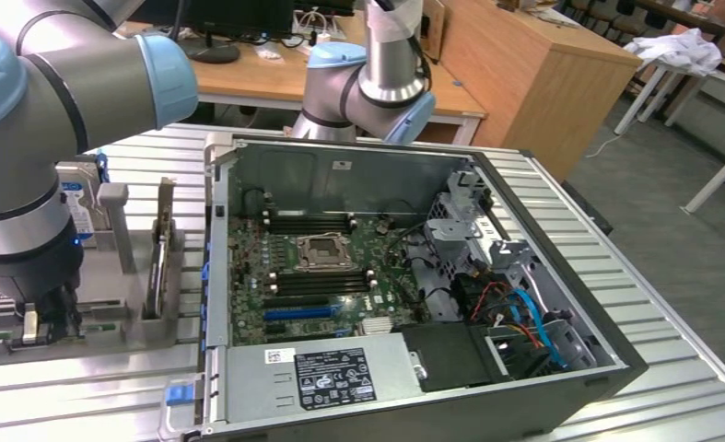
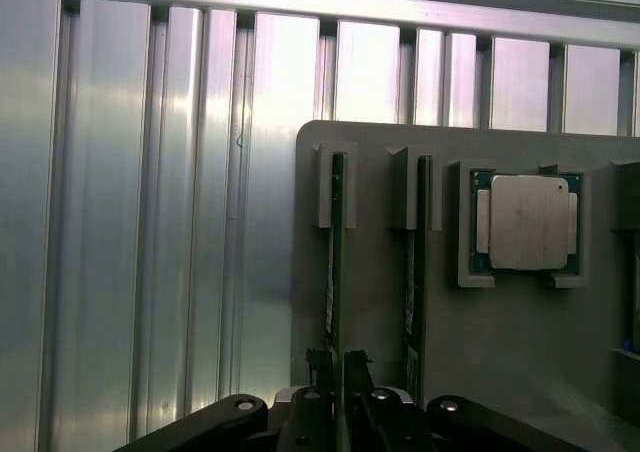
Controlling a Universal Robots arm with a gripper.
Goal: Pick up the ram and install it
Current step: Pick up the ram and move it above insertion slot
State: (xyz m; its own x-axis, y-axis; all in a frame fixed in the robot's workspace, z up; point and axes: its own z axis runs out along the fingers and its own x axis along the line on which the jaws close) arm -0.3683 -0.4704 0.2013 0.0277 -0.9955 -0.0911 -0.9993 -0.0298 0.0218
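The ram (image 2: 336, 242) is a thin green stick standing on edge in a slot of a grey holder (image 2: 520, 352). A second stick like it (image 2: 421, 252) stands in the neighbouring slot. My gripper (image 2: 337, 377) is low over the first stick, its dark fingers (image 2: 318, 372) parted on either side of one end. In the exterior view my gripper (image 1: 40, 327) reaches down to the holder at the exterior view's left, beside the open computer case (image 1: 583, 313). The green motherboard (image 1: 313, 267) lies inside the case with its dark memory slots in view.
A silver processor chip (image 2: 528, 222) sits in the same holder beyond the two sticks. A blue-labelled hard drive (image 1: 77, 207) and a thin board on edge (image 1: 159, 258) stand in grey racks between arm and case. Ribbed metal tabletop (image 2: 130, 222) surrounds the holder.
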